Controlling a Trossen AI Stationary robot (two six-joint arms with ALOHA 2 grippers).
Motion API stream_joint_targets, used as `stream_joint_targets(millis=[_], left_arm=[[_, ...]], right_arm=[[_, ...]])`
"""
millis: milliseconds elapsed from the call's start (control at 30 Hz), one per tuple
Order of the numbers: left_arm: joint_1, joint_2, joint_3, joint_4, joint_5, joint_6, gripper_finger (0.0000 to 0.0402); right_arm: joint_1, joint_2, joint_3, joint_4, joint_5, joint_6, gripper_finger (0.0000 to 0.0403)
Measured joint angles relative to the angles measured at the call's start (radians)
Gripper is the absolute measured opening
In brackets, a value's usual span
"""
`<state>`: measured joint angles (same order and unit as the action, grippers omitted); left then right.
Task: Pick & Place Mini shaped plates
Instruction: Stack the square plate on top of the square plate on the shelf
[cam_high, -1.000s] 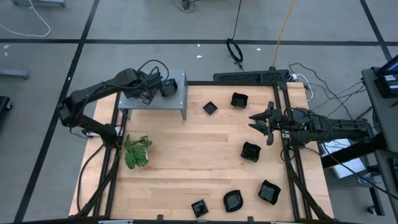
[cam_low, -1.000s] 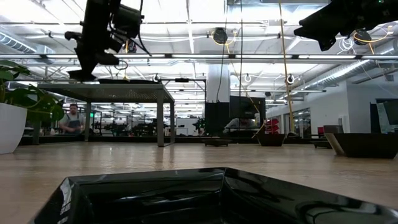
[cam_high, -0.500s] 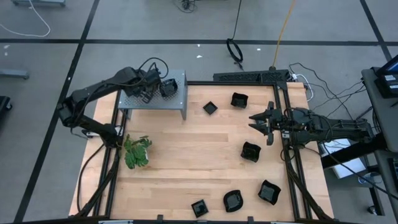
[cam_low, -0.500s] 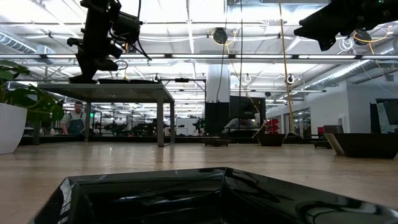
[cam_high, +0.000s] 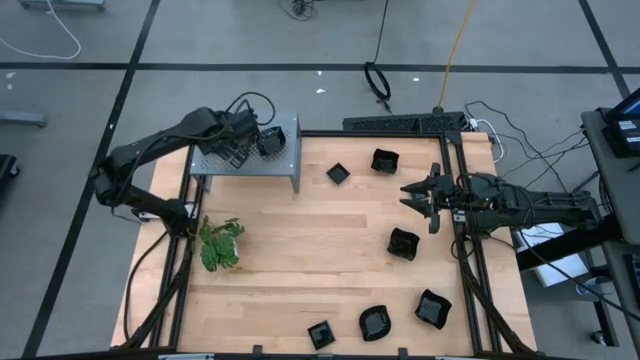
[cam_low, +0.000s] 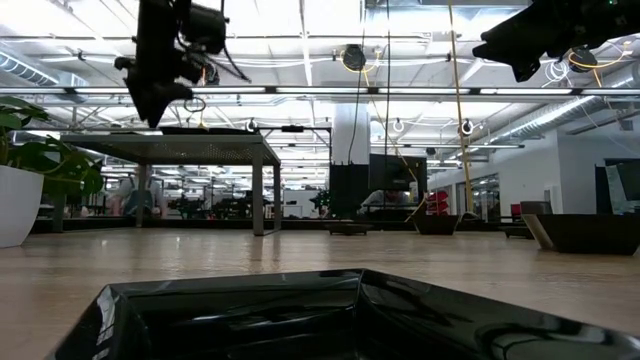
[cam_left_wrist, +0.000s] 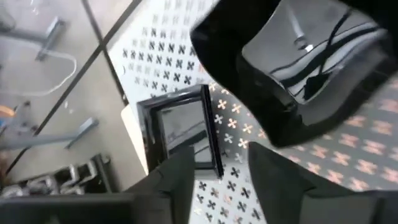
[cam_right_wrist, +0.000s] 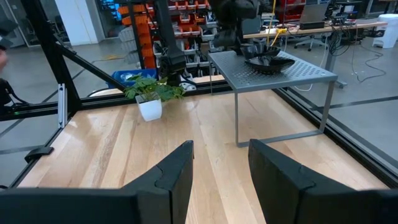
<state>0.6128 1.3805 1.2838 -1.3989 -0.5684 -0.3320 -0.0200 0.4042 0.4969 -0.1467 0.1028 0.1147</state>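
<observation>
Spanning the frame, the wooden table (cam_high: 300, 250) carries a grey perforated shelf (cam_high: 290, 160) at its far left corner. Six mini shaped plates (cam_high: 403, 244) lie scattered on the tabletop; others sit on the shelf. Left gripper (cam_high: 243, 150) hovers over the shelf, fingers parted, holding nothing. Right gripper (cam_high: 416, 193) waits over the table's right side, fingers apart, empty.

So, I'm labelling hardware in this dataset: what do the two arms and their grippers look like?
Both arms are dark, jointed and slim. The left gripper has black cables looping over its wrist; the right gripper ends in two dark angular fingers with stepped inner edges.
</observation>
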Motion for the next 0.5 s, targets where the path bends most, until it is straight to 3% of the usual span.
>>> stream_joint_targets(millis=[233, 500], left_arm=[[-0.091, -0.07, 0.09, 0.049, 0.056, -0.02, 0.0222], [-0.251, -0.106, 0.104, 0.257, 0.148, -0.048, 0.0232]], right_arm=[[0.0, 0.0, 0.0, 0.0, 0.0, 0.0, 0.0141], [0.0, 0.0, 0.0, 0.0, 0.0, 0.0, 0.0141]])
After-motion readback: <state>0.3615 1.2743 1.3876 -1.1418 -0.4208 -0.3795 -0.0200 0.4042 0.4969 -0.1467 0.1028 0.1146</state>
